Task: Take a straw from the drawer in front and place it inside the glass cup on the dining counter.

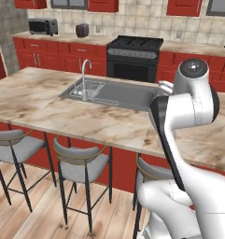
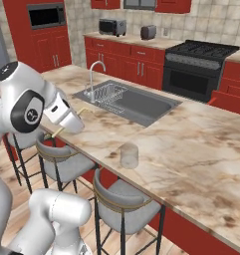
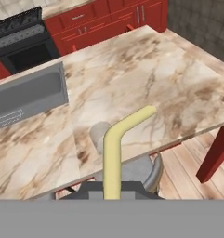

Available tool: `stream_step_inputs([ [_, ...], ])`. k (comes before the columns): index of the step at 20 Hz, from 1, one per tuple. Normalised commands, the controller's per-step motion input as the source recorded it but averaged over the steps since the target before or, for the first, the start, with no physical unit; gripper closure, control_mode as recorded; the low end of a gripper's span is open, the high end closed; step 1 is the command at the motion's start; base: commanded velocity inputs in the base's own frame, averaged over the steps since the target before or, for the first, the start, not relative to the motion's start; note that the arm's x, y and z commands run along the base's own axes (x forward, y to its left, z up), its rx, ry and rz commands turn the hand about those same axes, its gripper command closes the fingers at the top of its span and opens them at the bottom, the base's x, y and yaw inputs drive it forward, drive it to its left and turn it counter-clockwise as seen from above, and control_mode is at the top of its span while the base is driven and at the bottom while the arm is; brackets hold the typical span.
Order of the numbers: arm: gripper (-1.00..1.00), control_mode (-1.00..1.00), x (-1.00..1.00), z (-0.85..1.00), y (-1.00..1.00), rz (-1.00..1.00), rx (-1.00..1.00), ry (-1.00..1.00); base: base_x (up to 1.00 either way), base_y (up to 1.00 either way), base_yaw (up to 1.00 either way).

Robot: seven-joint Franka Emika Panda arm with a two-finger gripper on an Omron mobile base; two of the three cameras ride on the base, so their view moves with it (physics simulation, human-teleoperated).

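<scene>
Straw [image 3: 114, 151], pale yellow with a bent tip, rises from between the claw's [image 3: 112, 188] fingers, which are clenched on it. In the right base view the gripper [image 2: 66, 119] is hidden behind the white wrist, with the straw [image 2: 82, 110] poking out either side. Just left of the straw's bend in the hand view stands the cup [image 3: 99, 135], a clear, round tumbler near the front edge of the counter [image 3: 146, 74], a beige-brown marbled slab. The arm is folded, its wrist angled down over the counter's edge. A steel sink [image 2: 136, 104] with a curved faucet [image 2: 94, 74] is sunk into the counter, and grey stools [image 1: 81, 163] stand beneath it.
</scene>
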Motion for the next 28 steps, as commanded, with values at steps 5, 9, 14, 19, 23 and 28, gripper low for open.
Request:
stream_step_inputs([
  [5,1.00,-1.00,0.00,-0.03,-0.37,0.01,0.00,0.00,0.00,0.00,0.00],
  [9,1.00,-1.00,0.03,-0.03,-0.38,0.00,0.00,0.02,0.00,0.00,0.00],
  [14,1.00,-1.00,0.16,-0.08,-0.27,0.02,-0.05,0.06,0.00,0.00,0.00],
  [19,1.00,-1.00,0.08,-0.12,-0.18,0.05,-0.09,0.05,0.00,0.00,0.00],
  [23,1.00,-1.00,0.22,-0.18,-0.11,0.09,-0.13,0.01,0.00,0.00,0.00],
  [28,1.00,-1.00,0.23,-0.19,-0.01,0.03,-0.14,-0.01,0.00,0.00,0.00],
])
